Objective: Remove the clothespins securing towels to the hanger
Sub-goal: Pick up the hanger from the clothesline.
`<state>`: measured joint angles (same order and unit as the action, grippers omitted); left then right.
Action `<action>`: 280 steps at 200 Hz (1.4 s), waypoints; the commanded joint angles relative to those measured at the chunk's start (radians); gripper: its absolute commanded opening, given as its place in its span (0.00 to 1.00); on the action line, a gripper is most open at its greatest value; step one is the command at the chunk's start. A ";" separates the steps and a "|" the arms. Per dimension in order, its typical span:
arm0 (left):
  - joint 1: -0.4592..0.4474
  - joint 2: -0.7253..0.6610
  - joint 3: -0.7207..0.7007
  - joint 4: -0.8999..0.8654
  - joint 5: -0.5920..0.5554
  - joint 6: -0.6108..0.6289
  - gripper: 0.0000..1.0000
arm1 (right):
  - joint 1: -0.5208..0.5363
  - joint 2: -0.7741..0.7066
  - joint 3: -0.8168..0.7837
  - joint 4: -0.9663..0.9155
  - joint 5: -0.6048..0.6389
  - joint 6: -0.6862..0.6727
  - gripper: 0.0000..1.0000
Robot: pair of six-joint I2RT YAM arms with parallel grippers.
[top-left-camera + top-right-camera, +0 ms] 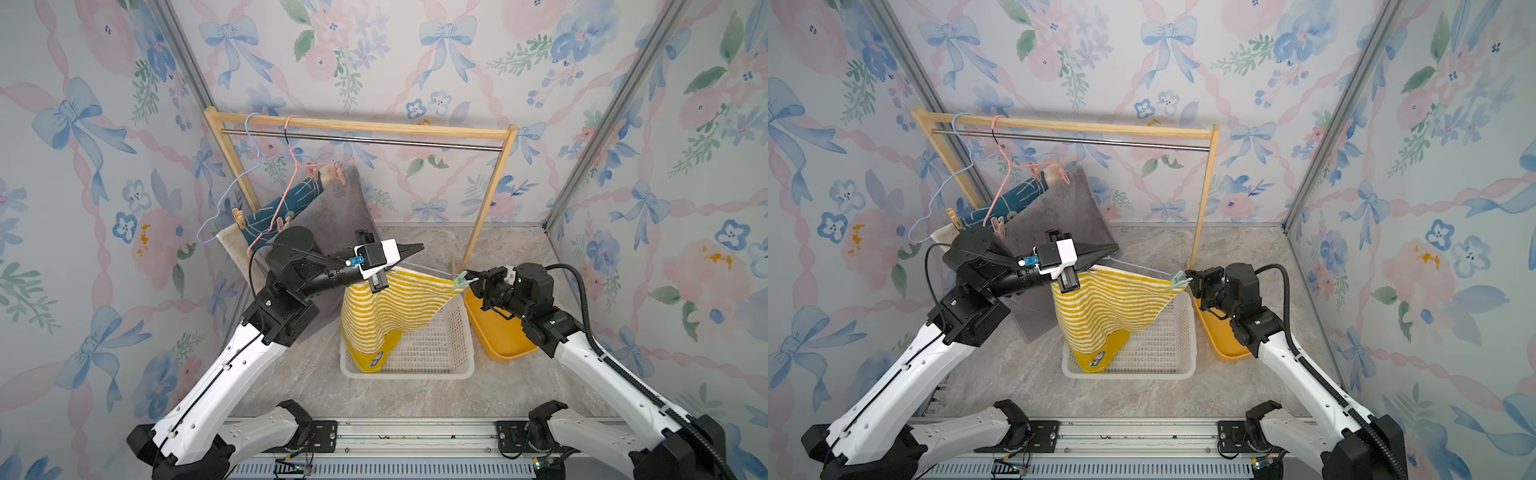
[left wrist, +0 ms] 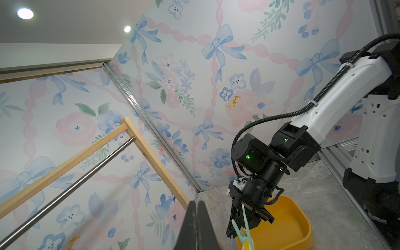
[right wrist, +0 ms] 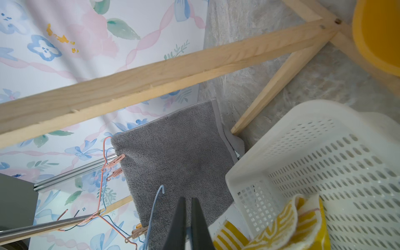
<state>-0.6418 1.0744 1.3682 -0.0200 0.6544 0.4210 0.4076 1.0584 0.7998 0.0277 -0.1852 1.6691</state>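
Note:
A yellow-and-white striped towel (image 1: 386, 307) hangs in the air over the basket from a light blue hanger (image 1: 428, 269). My left gripper (image 1: 417, 248) is shut, and the hanger's wire and the towel's left corner hang from under its fingers. In the left wrist view its jaws (image 2: 197, 203) are pressed together. A light green clothespin (image 1: 460, 277) pins the towel's right corner, and my right gripper (image 1: 471, 280) is shut on its tail (image 2: 243, 232). The grey towel (image 1: 332, 208) and dark blue towel (image 1: 299, 197) hang from the rack's hangers, held by peach clothespins (image 1: 314, 172).
The wooden rack (image 1: 365, 124) with a metal rod spans the back, its right post close behind my right gripper. A white perforated basket (image 1: 440, 353) sits under the striped towel. A yellow tray (image 1: 494, 332) lies below the right wrist. Patterned walls close in on both sides.

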 commanded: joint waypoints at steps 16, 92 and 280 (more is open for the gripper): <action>-0.013 -0.063 -0.094 0.110 -0.012 -0.072 0.00 | -0.013 -0.028 -0.103 0.251 0.030 -0.170 0.00; -0.012 -0.078 -0.191 0.163 -0.076 -0.116 0.60 | -0.088 0.045 -0.236 0.946 0.105 -0.259 0.00; 0.396 0.074 -0.210 0.243 0.128 -0.660 0.76 | -0.073 0.347 0.020 1.365 -0.184 -0.464 0.00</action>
<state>-0.2539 1.1587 1.1545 0.2050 0.7326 -0.1486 0.3302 1.4128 0.7757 1.3140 -0.3424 1.2598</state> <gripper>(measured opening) 0.762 0.064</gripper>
